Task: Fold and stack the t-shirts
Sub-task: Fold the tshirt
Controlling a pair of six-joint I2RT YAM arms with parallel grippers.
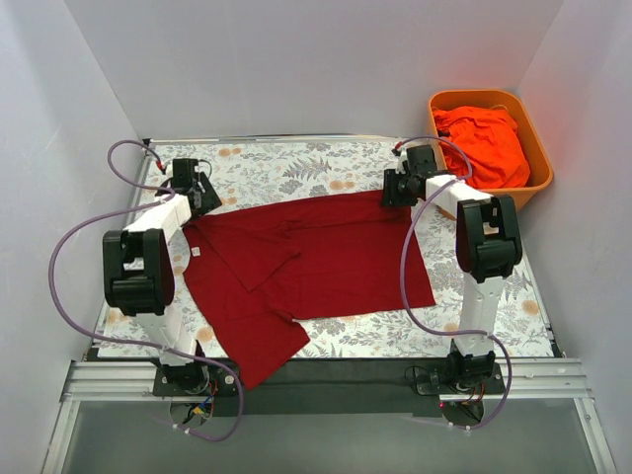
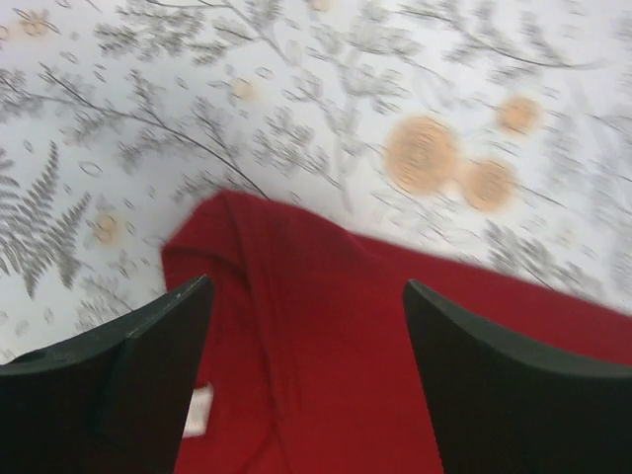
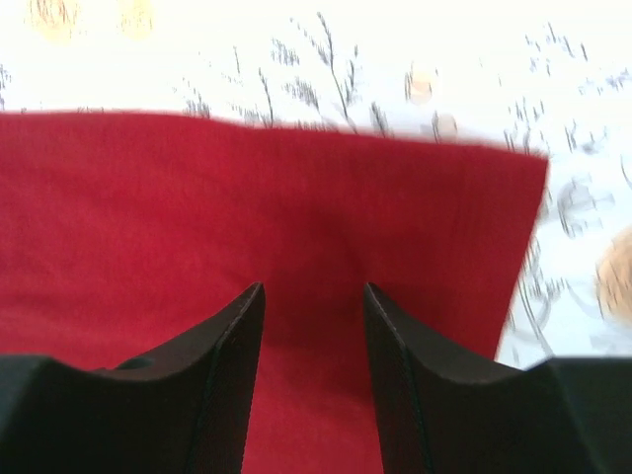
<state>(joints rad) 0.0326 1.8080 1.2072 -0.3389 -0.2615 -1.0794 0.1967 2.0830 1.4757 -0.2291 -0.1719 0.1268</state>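
Observation:
The dark crimson t-shirt [image 1: 316, 257] lies spread on the table, with its left part folded over and a flap reaching the near edge. My left gripper [image 1: 202, 200] is open over the shirt's far left corner. In the left wrist view [image 2: 308, 282] its jaws stand wide apart above the red cloth [image 2: 326, 346], and a white label [image 2: 197, 410] shows by the left finger. My right gripper [image 1: 395, 188] is open over the far right corner. In the right wrist view [image 3: 313, 286] its jaws stand apart above the cloth [image 3: 296, 197]. The orange-red t-shirt [image 1: 484, 143] lies crumpled in the tub.
The orange plastic tub [image 1: 538, 163] stands at the far right corner of the table. A floral tablecloth [image 1: 296, 168] covers the table. White walls close in on the left, back and right. Purple cables loop from both arms.

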